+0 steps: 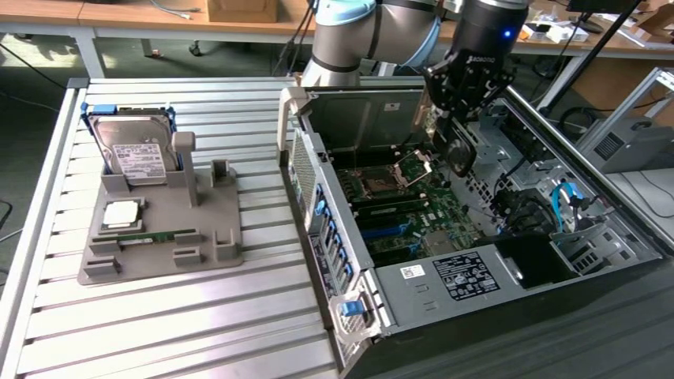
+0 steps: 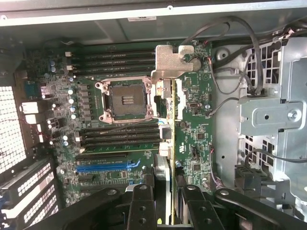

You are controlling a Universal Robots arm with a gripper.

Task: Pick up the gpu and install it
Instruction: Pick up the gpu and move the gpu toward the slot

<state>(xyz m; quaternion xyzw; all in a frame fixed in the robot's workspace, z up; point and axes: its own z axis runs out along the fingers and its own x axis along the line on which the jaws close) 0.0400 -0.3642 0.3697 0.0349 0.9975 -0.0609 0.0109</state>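
**Gripper.** The gripper hangs inside the open computer case. It is clamped on the gpu. In the wrist view the two fingers stand either side of the card, which runs edge-on between them with no gap visible.

**Location of the card.** The gpu is held on edge above the motherboard. Its metal end bracket is at the end away from the gripper. In the wrist view it lies just beside the processor socket and apart from the blue slot. No contact with any slot can be made out, and I judge the card not yet seated.

**Other items.** On the slatted table, a grey holder carries the hard drive and the memory stick, both well apart from the case.

**Handling assessment (a judgement).**
- The card looks light, thin and stiff, so it should not sag in the grip.
- It is fragile: the fan blades, the small soldered parts and the contact edge would not take pressure.
- Hold it across the flat faces at a bare stretch of the board, near the edge opposite the contacts. The bracket is the one sturdy part.
- The faces are smooth, so a narrow pinch could let the card pivot — a risk when it is pressed home.
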